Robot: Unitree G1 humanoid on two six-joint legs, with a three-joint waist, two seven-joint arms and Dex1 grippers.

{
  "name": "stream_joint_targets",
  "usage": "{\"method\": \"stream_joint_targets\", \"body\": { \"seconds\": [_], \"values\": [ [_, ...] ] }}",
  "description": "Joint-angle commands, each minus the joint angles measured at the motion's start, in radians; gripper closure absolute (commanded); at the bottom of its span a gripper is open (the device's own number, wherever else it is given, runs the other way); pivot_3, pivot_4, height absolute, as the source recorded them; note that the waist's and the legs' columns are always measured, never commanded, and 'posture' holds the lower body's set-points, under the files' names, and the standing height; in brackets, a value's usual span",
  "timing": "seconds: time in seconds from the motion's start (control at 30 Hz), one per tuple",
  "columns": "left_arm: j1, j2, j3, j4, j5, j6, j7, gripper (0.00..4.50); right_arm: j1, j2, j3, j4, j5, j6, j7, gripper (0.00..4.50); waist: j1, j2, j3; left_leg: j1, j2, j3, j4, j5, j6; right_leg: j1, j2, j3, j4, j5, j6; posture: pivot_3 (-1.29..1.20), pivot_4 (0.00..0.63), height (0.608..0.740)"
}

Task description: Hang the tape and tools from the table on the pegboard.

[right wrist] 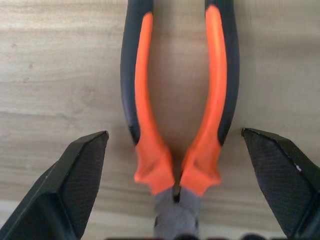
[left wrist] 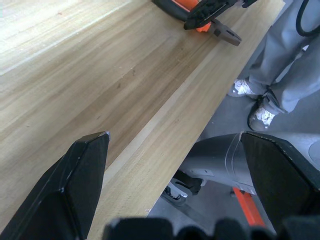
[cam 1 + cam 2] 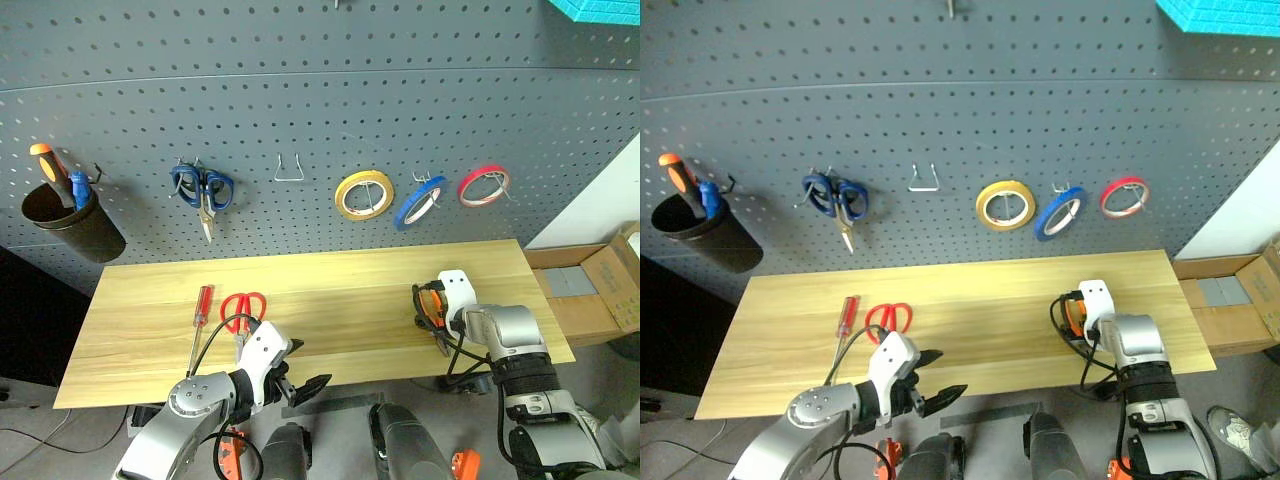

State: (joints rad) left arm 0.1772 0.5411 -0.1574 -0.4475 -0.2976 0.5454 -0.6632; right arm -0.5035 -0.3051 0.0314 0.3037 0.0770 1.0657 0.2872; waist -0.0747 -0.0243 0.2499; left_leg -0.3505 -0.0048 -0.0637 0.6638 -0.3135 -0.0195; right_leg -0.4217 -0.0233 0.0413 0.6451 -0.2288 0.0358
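The pliers (image 1: 177,115), with orange and black handles, lie flat on the table (image 3: 340,290) towards its right end. My right gripper (image 1: 174,134) points down over them, open, with one finger on either side of the handles and apart from them. The red-handled scissors (image 3: 243,308) and the slim red screwdriver (image 3: 201,310) lie at the table's left front. My left gripper (image 3: 303,370) hangs open and empty over the front edge, just right of the scissors. The blue tape (image 3: 418,203) hangs on a hook of the pegboard (image 3: 300,90).
On the pegboard also hang a yellow tape ring (image 3: 364,194), a red tape ring (image 3: 484,185), blue-handled scissors (image 3: 204,190), a bare wire hook (image 3: 289,168) and a black cup (image 3: 70,225) with tools. A cardboard box (image 3: 600,290) stands right of the table. A person's shoes (image 2: 260,115) are by the table's right end.
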Motion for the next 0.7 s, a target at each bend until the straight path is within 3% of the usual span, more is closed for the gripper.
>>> {"method": "stream_joint_targets", "body": {
  "seconds": [0.03, 0.13, 0.23, 0.4, 0.47, 0.53, 0.6, 0.7],
  "values": [
    [0.023, -0.006, 0.015, -0.07, -0.026, 0.017, 0.012, 0.0, -0.007, -0.024, 0.045, 0.11, -0.03, -0.055, 0.029, 0.05, 0.001, -0.004, 0.002, 0.0, 0.0, 0.0, 0.0, 0.0, 0.0, 0.0, 0.0, 0.0, 0.0, 0.0, 0.0, 0.03, 0.292, 0.74],
    [0.029, -0.009, 0.014, -0.09, -0.036, 0.035, 0.022, 0.0, -0.039, -0.03, 0.05, 0.178, -0.033, -0.066, 0.043, 0.05, 0.007, -0.006, 0.003, 0.001, 0.0, 0.0, 0.0, 0.0, 0.0, 0.001, 0.0, 0.0, 0.0, 0.0, 0.0, 0.03, 0.287, 0.74],
    [0.025, -0.024, 0.016, -0.089, -0.046, 0.046, 0.036, 0.0, -0.067, -0.017, 0.013, 0.207, -0.004, -0.006, 0.05, 0.63, 0.014, -0.006, 0.003, 0.002, 0.0, 0.0, 0.001, 0.0, 0.0, 0.001, 0.0, 0.0, 0.0, 0.0, 0.001, 0.03, 0.279, 0.74],
    [0.015, -0.041, 0.003, -0.093, -0.043, 0.054, 0.047, 0.0, -0.082, -0.016, 0.009, 0.203, -0.004, 0.016, 0.053, 2.08, 0.018, -0.007, 0.003, 0.001, 0.001, -0.001, 0.001, 0.0, 0.0, 0.001, 0.001, 0.0, 0.0, 0.0, 0.0, 0.03, 0.262, 0.74],
    [0.008, -0.046, -0.004, -0.088, -0.041, 0.05, 0.049, 0.0, -0.084, -0.014, 0.008, 0.187, 0.0, 0.019, 0.058, 2.09, 0.018, -0.007, 0.003, 0.001, 0.001, -0.001, 0.0, 0.0, 0.0, 0.001, 0.001, 0.0, 0.0, 0.0, 0.0, 0.03, 0.254, 0.74],
    [0.001, -0.051, -0.007, -0.088, -0.037, 0.037, 0.049, 0.0, -0.068, -0.042, 0.087, 0.102, -0.014, -0.049, 0.13, 2.09, 0.019, -0.007, 0.003, 0.001, 0.001, -0.002, 0.0, 0.0, 0.0, 0.001, 0.0, 0.0, 0.0, 0.0, 0.0, 0.03, 0.247, 0.74],
    [0.007, -0.062, 0.015, -0.105, -0.056, 0.044, 0.058, 0.0, -0.036, -0.087, 0.169, -0.037, -0.02, -0.119, 0.212, 2.09, 0.019, -0.006, 0.003, -0.001, 0.001, -0.002, 0.0, 0.0, 0.0, 0.0, 0.0, -0.001, 0.0, 0.0, 0.0, 0.03, 0.243, 0.74],
    [0.052, -0.077, 0.077, -0.152, -0.101, 0.051, 0.076, 0.0, 0.013, -0.121, 0.186, -0.239, 0.008, -0.201, 0.274, 2.09, 0.018, -0.005, 0.004, -0.01, 0.001, -0.002, 0.0, 0.0, -0.001, -0.009, -0.001, -0.001, 0.0, 0.0, 0.0, 0.04, 0.231, 0.74]
  ]
}}
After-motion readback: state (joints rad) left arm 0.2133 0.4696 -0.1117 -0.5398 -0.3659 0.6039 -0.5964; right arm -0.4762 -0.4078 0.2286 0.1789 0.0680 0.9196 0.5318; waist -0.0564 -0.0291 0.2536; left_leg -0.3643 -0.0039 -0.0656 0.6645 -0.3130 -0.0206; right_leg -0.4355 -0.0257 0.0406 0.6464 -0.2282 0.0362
